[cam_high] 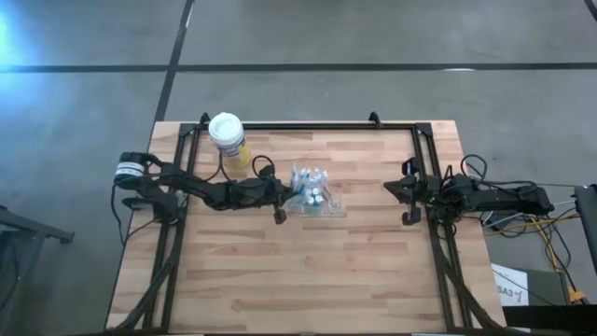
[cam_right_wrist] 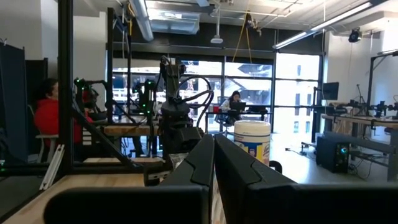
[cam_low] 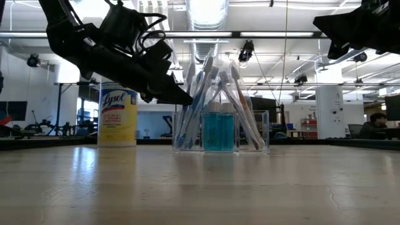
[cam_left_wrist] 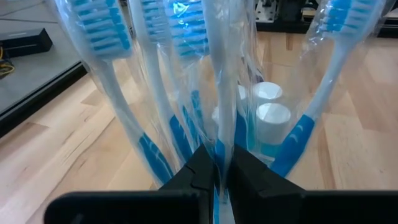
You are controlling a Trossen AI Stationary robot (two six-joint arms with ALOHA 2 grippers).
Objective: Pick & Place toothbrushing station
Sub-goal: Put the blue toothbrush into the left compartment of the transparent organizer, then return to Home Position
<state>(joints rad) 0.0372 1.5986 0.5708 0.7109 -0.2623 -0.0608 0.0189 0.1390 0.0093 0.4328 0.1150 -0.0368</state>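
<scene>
The toothbrushing station stands mid-table: a clear holder with several wrapped blue-and-white toothbrushes leaning together upright, and white-capped blue tubes between them. My left gripper reaches in from the table's left, at the station's left side, and is shut on one toothbrush. My right gripper is shut, holds nothing, and waits by the table's right edge. My left gripper pinches one wrapped toothbrush by its handle, low on the shaft, between its two fingers. The fingers come from the table's left, slanting slightly down, and lie across the handle. The brush stands upright among the others, head up; its lower end is hidden behind the fingers.
A yellow canister with a white lid stands at the far left, behind my left arm. A black frame runs along the table's far edge and both sides. Bare wooden tabletop lies toward the near edge.
</scene>
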